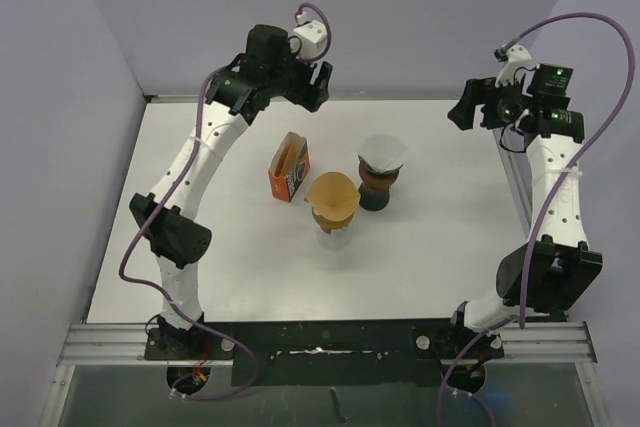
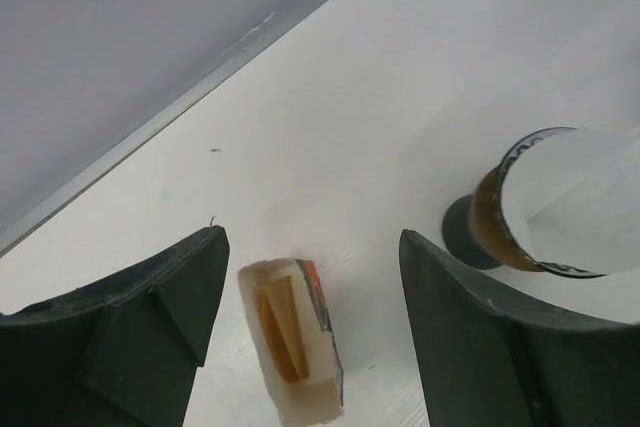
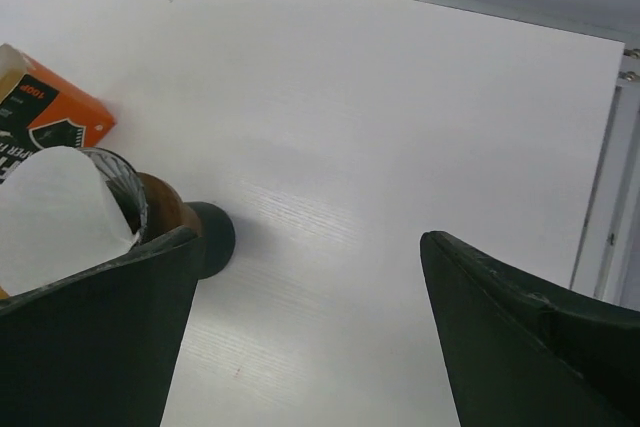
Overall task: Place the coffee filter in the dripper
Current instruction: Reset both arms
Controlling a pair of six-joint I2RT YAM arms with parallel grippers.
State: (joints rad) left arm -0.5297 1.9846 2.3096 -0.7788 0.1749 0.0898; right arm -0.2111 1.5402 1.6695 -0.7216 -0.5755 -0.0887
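Basically, the white filter (image 1: 384,154) sits in the dripper (image 1: 377,187), poking above its rim. You're holding the left gripper (image 2: 310,239) and right gripper (image 3: 308,237) spread wide, empty, well clear of the dripper, probably so nothing knocks it. The filter box (image 1: 289,169) is left of the dripper.

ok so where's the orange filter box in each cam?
Top external: orange filter box just left of centre.
Left wrist: box at bottom centre, open end toward the camera.
Right wrist: box at the left edge, partly cut off.
Shared landmark: the dripper holding the white filter, next to the box in all three views.
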